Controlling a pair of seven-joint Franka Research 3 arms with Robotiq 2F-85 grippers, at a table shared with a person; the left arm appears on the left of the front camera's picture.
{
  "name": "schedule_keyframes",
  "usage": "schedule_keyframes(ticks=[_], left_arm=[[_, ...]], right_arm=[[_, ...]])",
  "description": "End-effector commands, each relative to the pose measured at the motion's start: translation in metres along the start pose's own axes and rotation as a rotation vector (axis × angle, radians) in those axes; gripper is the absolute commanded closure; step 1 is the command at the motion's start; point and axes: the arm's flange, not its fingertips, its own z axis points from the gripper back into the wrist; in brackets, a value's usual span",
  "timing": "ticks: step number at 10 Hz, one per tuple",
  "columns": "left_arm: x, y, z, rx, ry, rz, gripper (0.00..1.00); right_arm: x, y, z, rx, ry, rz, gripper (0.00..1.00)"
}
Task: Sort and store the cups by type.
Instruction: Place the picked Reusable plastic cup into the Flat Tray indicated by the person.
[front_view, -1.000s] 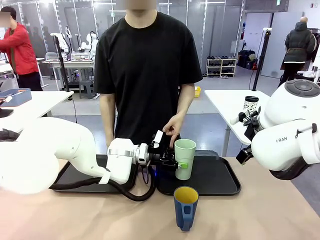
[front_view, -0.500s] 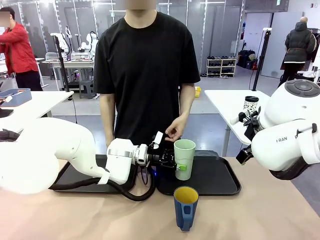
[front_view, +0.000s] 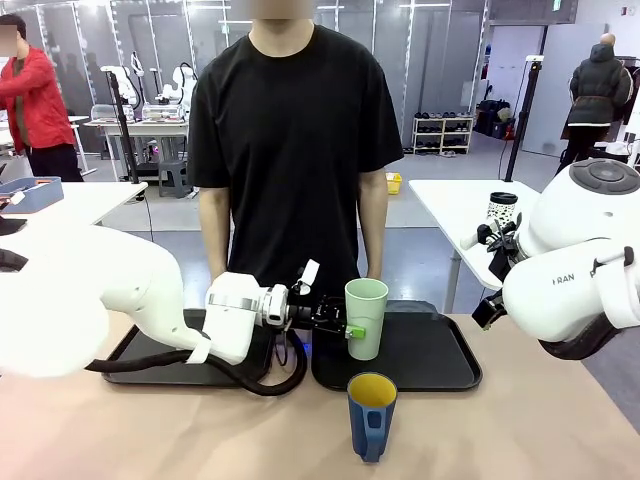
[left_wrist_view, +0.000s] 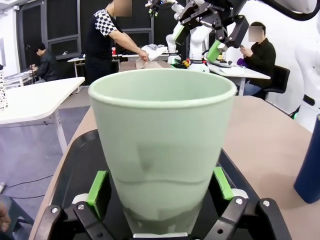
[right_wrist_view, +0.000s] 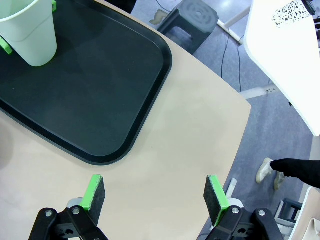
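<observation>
A person in a black T-shirt (front_view: 295, 130) stands at the far side of a tan table (front_view: 500, 430) that holds two black trays side by side. The left claw (front_view: 357, 330) reaches in sideways from the picture's left, across the left tray (front_view: 150, 350), and is open around the lower part of the pale green cup (front_view: 366, 315). The cup is upright at the left end of the right tray (front_view: 430, 350), with its base apparently on the tray floor. In the left wrist view the pale green cup (left_wrist_view: 160, 130) sits squarely between the fingers of the left claw (left_wrist_view: 160, 190), with one green pad (left_wrist_view: 97, 192) on each side and the rim well above them. The blue mug (front_view: 371, 412), yellow inside, stands on the bare table just in front of the right tray, near the cup but apart from the claw, its handle turned toward the camera. The right claw (right_wrist_view: 155, 192) hangs wide and empty above the table (right_wrist_view: 190, 135) beside the right tray's (right_wrist_view: 125, 100) corner, well apart from the pale green cup (right_wrist_view: 30, 35).
</observation>
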Motion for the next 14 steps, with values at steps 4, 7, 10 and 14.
schedule_keyframes(ticks=[4,7,10,14], left_arm=[[0.012,-0.046,0.038,0.048,0.046,-0.019,0.00],[0.025,-0.061,0.060,0.079,0.107,-0.041,0.00],[0.029,-0.065,0.076,0.137,0.122,-0.059,0.00],[0.039,-0.075,0.092,0.170,0.143,-0.073,0.00]], right_arm=[[0.000,0.000,-0.001,-0.001,-0.003,0.002,0.00],[0.000,0.000,-0.001,-0.001,-0.003,0.002,0.00],[0.000,0.000,-0.001,-0.001,-0.003,0.002,0.00],[0.000,0.000,-0.001,-0.001,-0.003,0.002,0.00]])
